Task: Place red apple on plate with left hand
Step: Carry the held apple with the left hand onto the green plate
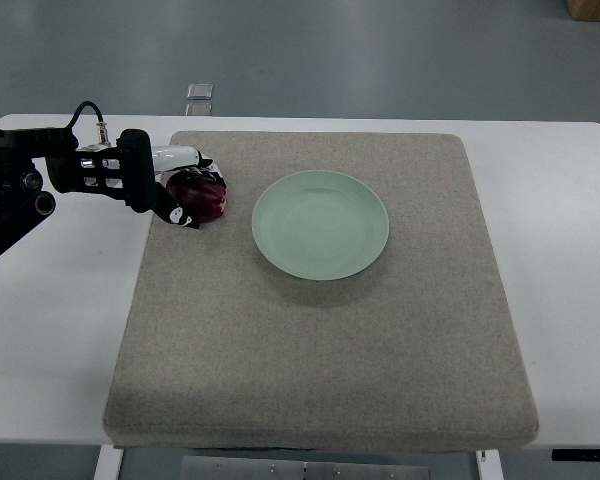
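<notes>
The fingers (185, 185) of the left hand (170, 180) are curled around the red apple (202, 194), one white finger lying over its top and a dark one under its near side, so the hand appears to be holding it. The apple sits at the left edge of the grey mat (320, 330), just beside the pale green plate (321, 224) but not touching it. Whether it is lifted clear of the mat I cannot tell. By my judgement the grasp is made and the carry is the step in hand: the next move calls for a short lift and a shift rightward over the plate's rim before releasing. The plate is empty. Mat and plate rest on the white table (560, 220). The right hand does not show.
</notes>
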